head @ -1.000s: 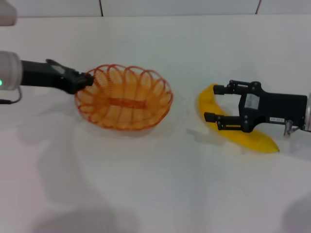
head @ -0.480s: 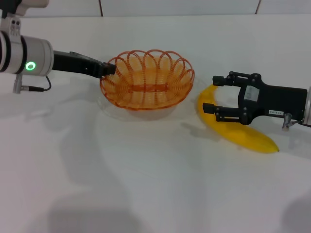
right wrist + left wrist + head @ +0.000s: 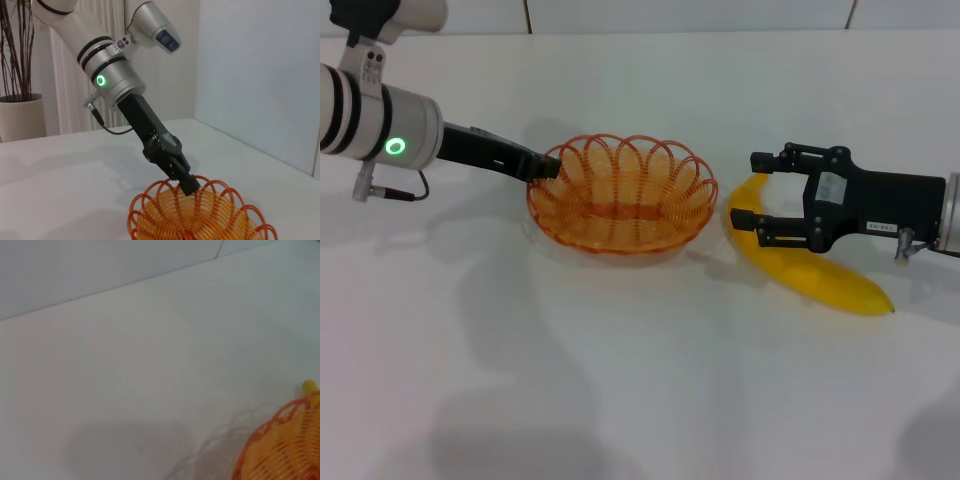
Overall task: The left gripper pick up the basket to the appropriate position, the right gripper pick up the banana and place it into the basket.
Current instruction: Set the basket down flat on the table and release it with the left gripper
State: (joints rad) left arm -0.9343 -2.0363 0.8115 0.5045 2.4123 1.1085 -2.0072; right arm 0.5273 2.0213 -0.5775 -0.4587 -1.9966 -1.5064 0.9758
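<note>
Left gripper (image 3: pixel 548 165) has its fingers clamped on the rim of the basket (image 3: pixel 620 195) (left edge), basket on the white surface (image 3: pixel 640 370). Right gripper (image 3: pixel 748 190), fingers spread, hovers above the banana (image 3: pixel 810 275).

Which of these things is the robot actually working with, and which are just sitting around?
In use:
- left gripper, clamped on the basket's rim
- basket, orange wire, on the table
- right gripper, fingers open above the banana
- banana, yellow, lying on the table beside the basket

Just around:
- white table
- potted plant with bare twigs, behind the table
</note>
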